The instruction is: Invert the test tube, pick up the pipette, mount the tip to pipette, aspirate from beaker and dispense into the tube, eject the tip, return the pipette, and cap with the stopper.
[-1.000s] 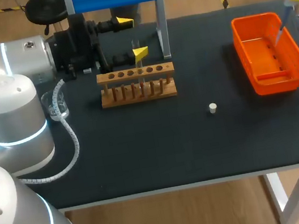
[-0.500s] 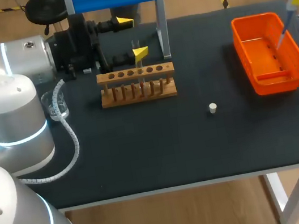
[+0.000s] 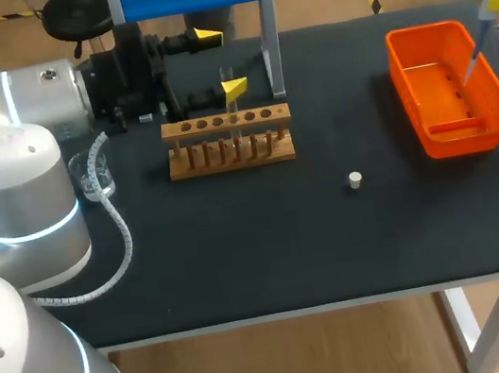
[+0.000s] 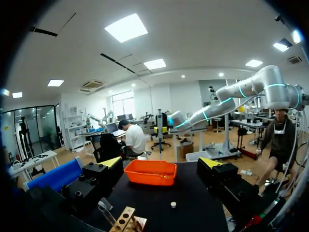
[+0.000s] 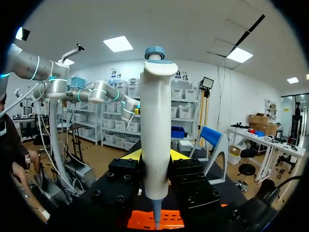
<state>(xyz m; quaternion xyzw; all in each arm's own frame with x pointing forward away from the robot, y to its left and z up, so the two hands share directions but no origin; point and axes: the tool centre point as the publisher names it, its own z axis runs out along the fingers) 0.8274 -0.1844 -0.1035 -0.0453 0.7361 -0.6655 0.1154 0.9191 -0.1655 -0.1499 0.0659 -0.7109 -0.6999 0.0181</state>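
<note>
Nearest on the dark counter [image 3: 242, 255] lies the small white stopper [image 3: 355, 179], alone and well apart from the rest. Beyond it stands the wooden rack [image 3: 228, 139] with a clear test tube [image 3: 224, 76] upright in one hole; the glass beaker [image 3: 92, 174] sits off to its left. The left claw [image 3: 221, 61] hangs released over the rack, its nearer yellow tip just beside the tube. Far right, the right claw [image 5: 155, 162] is clenched on the white pipette [image 5: 155, 145], held upright with its thin end over the orange tray [image 3: 455, 128]
</note>
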